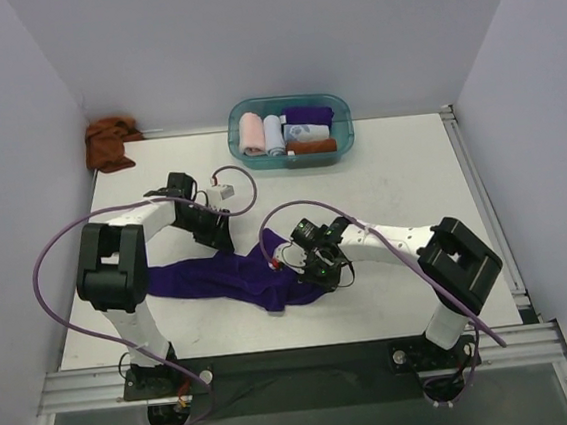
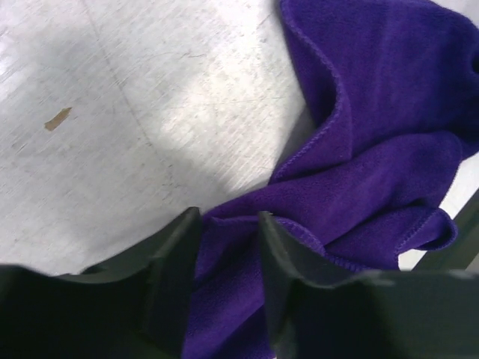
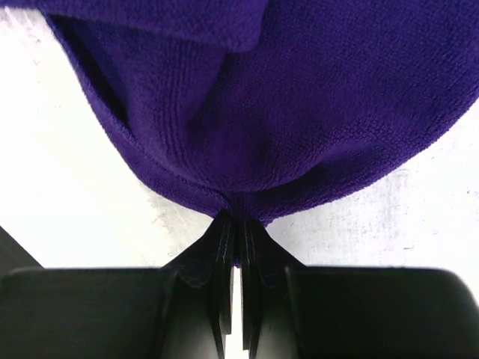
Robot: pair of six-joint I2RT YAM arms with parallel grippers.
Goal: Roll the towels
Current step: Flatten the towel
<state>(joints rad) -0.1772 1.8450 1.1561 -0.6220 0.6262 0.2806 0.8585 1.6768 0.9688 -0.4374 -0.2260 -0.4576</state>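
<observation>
Now, overhead, purple towel (image 1: 220, 279): crumpled, lying on the near half of the tabletop (image 1: 401, 181), long axis running left to right between the two arms.
Overhead, left gripper (image 1: 221, 244): at the towel's far edge, near its middle.
Overhead, right gripper (image 1: 293, 262): on the bunched right end of the towel, so only this arm is near one end.
Overhead, rust-brown towel (image 1: 108, 144): heaped in the far left corner, well apart from both arms.
Overhead, room: bare tabletop lies between the towel and the teal tub (image 1: 346, 131) of rolled cloths (image 1: 266, 134); the towel's near side is close to the tabletop's front edge, so spreading it looks easier away from the arms.
Left wrist, left gripper (image 2: 228, 221): jaws partly apart, astride a fold of the purple towel (image 2: 374, 149); no firm pinch shows.
Left wrist, lie: the cloth runs off to the right of the fingers, hemmed edges curling; scratched tabletop (image 2: 112, 149) lies to the left.
Right wrist, right gripper (image 3: 236, 224): jaws closed tight on the hem of the purple towel (image 3: 299, 112), which hangs bunched ahead of them.
Right wrist, room: tabletop (image 3: 75, 187) shows either side of the cloth.
Judgement: the towel is not yet flat, so rolling cannot start.
</observation>
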